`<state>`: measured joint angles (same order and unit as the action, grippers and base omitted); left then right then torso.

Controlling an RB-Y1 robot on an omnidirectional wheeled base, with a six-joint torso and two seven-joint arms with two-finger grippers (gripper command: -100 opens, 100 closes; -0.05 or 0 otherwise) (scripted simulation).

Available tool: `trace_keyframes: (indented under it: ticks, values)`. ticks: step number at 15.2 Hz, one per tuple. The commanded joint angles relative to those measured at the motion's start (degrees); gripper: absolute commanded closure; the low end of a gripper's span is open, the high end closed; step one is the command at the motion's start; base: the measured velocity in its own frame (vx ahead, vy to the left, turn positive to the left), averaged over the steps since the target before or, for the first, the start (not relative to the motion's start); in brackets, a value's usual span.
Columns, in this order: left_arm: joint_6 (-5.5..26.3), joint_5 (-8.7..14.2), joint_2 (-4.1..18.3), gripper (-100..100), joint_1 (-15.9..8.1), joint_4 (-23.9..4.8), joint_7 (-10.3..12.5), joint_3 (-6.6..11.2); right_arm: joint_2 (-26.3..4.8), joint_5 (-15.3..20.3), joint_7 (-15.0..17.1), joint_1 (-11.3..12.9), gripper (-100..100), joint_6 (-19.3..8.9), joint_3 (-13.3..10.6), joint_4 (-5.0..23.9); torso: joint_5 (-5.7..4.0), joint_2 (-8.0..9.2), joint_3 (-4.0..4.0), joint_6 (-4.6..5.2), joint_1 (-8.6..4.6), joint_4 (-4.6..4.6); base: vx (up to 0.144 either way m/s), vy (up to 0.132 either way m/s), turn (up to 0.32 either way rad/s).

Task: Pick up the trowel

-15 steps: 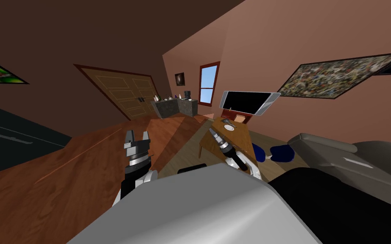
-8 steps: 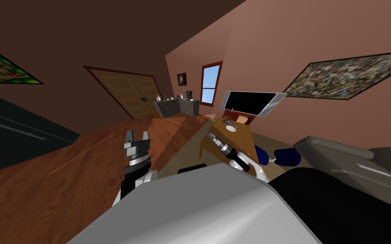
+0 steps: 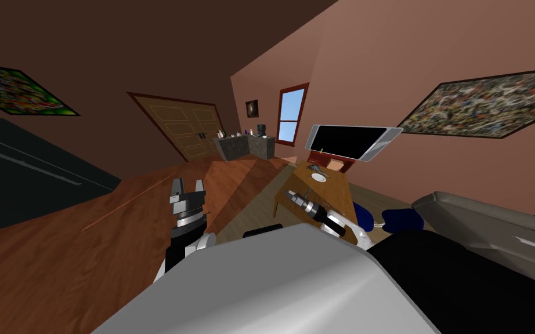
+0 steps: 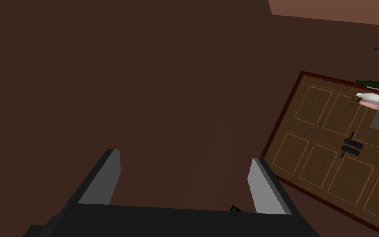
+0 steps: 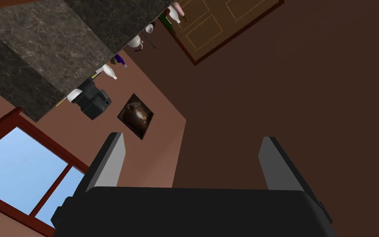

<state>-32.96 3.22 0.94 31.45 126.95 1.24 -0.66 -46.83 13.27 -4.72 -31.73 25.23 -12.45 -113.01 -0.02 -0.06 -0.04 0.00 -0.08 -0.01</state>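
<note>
Left pincer (image 3: 187, 187) and right pincer (image 3: 289, 193) both spread, empty. Can't spot trowel; table (image 3: 333, 190) at my 1 o'clock, right arm nearer.

Small things on the wooden table (image 3: 333, 191) were too tiny to name; one pale round item (image 3: 317, 177) sat among them, kind unclear. The table's near end lay hidden behind the right forearm (image 3: 333, 219). Bottles (image 3: 248, 132) on the far grey counter (image 3: 237, 148) were too small to sort. Green painting (image 3: 17, 90), speckled painting (image 3: 487, 110) and grey sofa (image 3: 475, 211) were each cut by the picture's edge.
</note>
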Motion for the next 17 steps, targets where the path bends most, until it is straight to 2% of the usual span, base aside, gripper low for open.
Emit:
trace_keyframes:
  ticks: [1, 2, 3, 5, 6, 7, 10, 11, 16, 17]
  values:
    - [0.0, 0.0, 0.0, 0, 0.0, 0.0, 0.0, 0.0, -2.86, 0.84, 0.29, -0.56, -100, -0.41, -0.85, 1.8, 0.0, 0.0, 0.0, 0.0, 0.0, 0.0, 0.008, -0.01, 0.07]
    - [0.0, 0.0, 0.0, 0, 0.0, 0.0, 0.0, 0.0, -3.67, 0.84, 0.29, -0.56, -100, -0.41, -0.85, 1.8, 0.0, 0.0, 0.0, -0.01, 0.0, 0.0, 0.009, -0.012, 0.079]
    - [0.0, 0.0, 0.0, 0, 0.0, 0.0, 0.0, 0.0, -5.34, 1.69, 0.4, -0.83, -100, -0.87, -1.83, 3.48, 0.01, 0.0, 0.0, 0.0, 0.0, 0.0, 0.011, -0.013, 0.114]
    - [0.0, 0.0, 0.0, 0, 0.0, 0.0, 0.0, 0.0, -6.39, 1.69, 0.4, -0.83, -100, -0.87, -1.83, 3.48, 0.01, -0.01, -0.01, -0.01, -0.01, 0.0, 0.01, -0.014, 0.051]
    - [0.0, 0.0, 0.0, 0, 0.0, 0.0, 0.0, 0.0, -8.53, 2.53, 0.52, -1.1, -100, -1.32, -2.81, 5.14, 0.0, -0.01, 0.0, 0.0, 0.0, 0.0, 0.009, -0.013, 0.068]
    - [0.0, 0.0, 0.0, 0, 0.0, 0.0, 0.0, 0.0, -9.08, 2.53, 0.52, -1.1, -100, -1.32, -2.81, 5.14, 0.0, -0.01, -0.01, -0.02, 0.0, 0.0, 0.01, -0.011, 0.085]
    - [0.0, 0.0, 0.0, 0, 0.0, 0.0, 0.0, 0.0, -13.44, 4.18, 0.73, -1.6, -100, -2.2, -4.73, 8.41, 0.01, -0.02, -0.01, -0.01, -0.01, -0.01, 0.014, -0.014, 0.097]
    - [0.0, 0.0, 0.0, 0, 0.0, 0.0, 0.0, 0.0, -14.31, 4.18, 0.73, -1.6, -100, -2.2, -4.73, 8.41, 0.01, -0.02, -0.01, 0.0, -0.01, -0.01, 0.015, -0.016, 0.073]
    - [0.0, 0.0, 0.0, 0, 0.0, 0.0, 0.0, 0.0, -21.23, 6.54, 1.03, -2.27, -100, -3.4, -7.45, 13.0, 0.01, -0.05, -0.03, -0.01, 0.01, -0.01, 0.018, -0.013, 0.092]
    - [0.0, 0.0, 0.0, 0, 0.0, 0.0, 0.0, 0.0, -21.68, 6.54, 1.03, -2.27, -100, -3.4, -7.45, 13.05, 0.01, -0.06, -0.03, -0.01, -0.01, -0.01, 0.019, -0.015, 0.083]
